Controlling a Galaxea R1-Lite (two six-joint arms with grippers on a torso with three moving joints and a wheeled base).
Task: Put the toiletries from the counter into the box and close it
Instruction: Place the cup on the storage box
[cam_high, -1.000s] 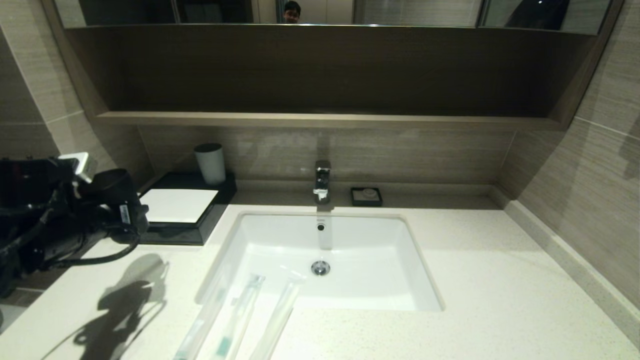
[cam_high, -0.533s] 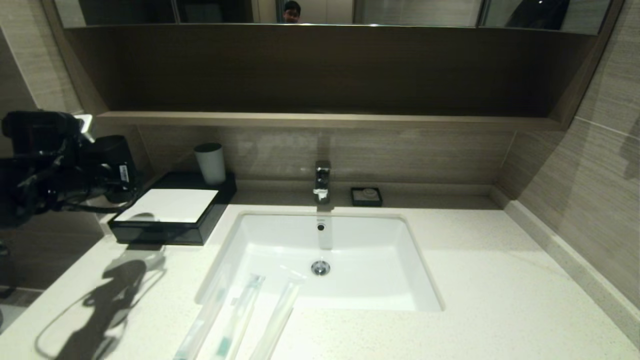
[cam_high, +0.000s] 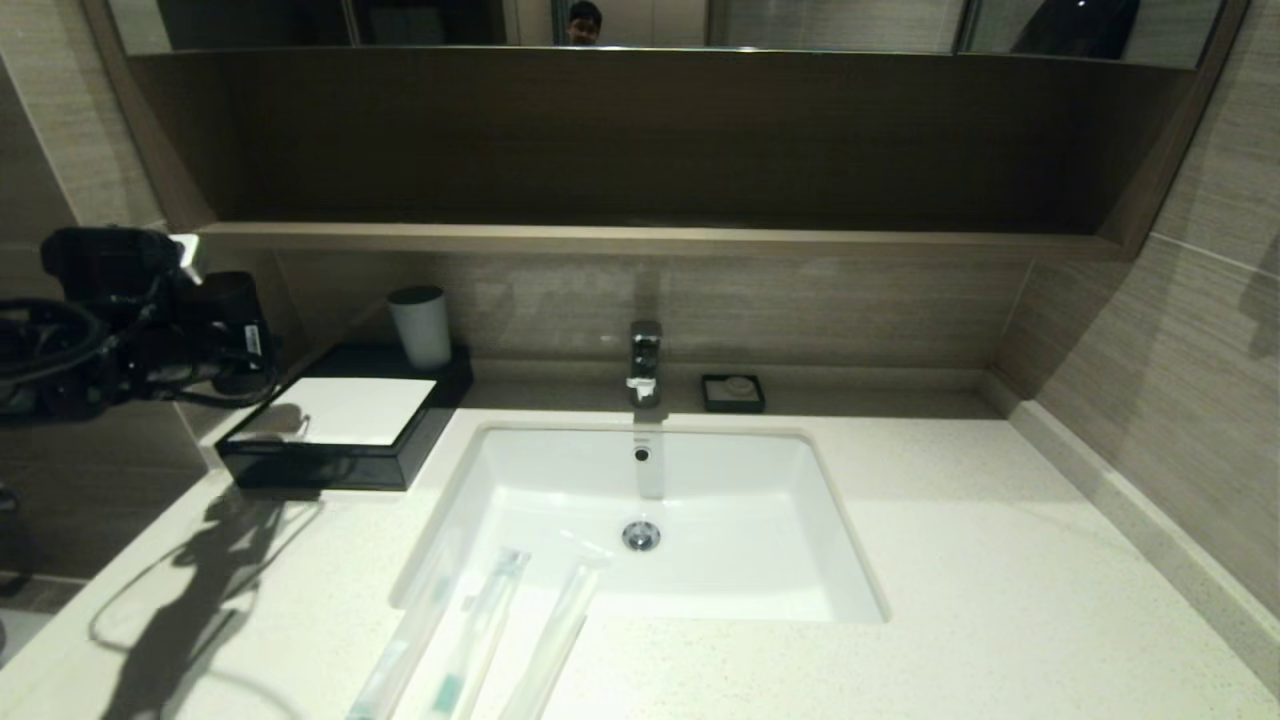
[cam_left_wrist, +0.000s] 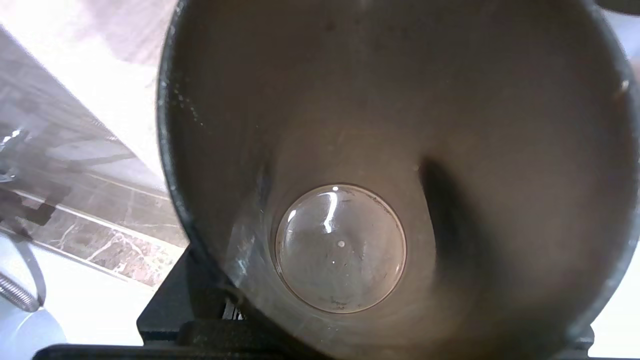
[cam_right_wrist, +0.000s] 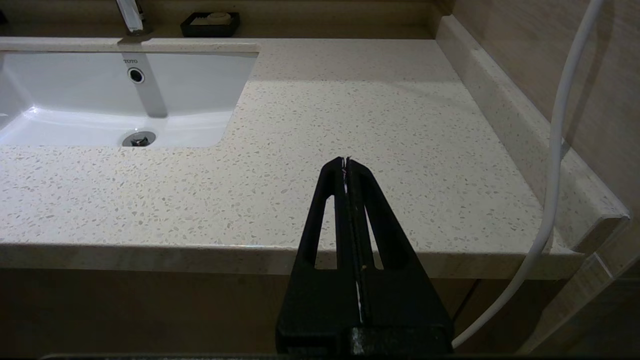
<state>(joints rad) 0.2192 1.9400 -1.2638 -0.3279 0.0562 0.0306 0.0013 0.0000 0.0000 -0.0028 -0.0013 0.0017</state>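
Three slim clear-wrapped toiletries (cam_high: 400, 650) (cam_high: 480, 630) (cam_high: 555, 640) lie side by side at the counter's (cam_high: 950, 560) front edge, their far ends reaching over the sink's front left corner. The middle one shows teal marks. The black box (cam_high: 330, 462) with a white top panel sits back left, its front shut. My left gripper (cam_high: 228, 330) hangs in the air left of the box, shut on a dark cup (cam_left_wrist: 340, 150) whose inside fills the left wrist view. My right gripper (cam_right_wrist: 346, 161) is shut and empty over the counter's front right edge.
The white sink (cam_high: 700, 470) with faucet (cam_high: 645, 360) fills the middle. A pale grey cup (cam_high: 420, 325) stands on the box's back corner. A small black soap dish (cam_high: 732, 392) sits right of the faucet. A shelf overhangs the back wall.
My left arm, with the dark cup, rose slightly and moved away toward the back wall, uncovering the box's front. The packets and the right arm stayed put.
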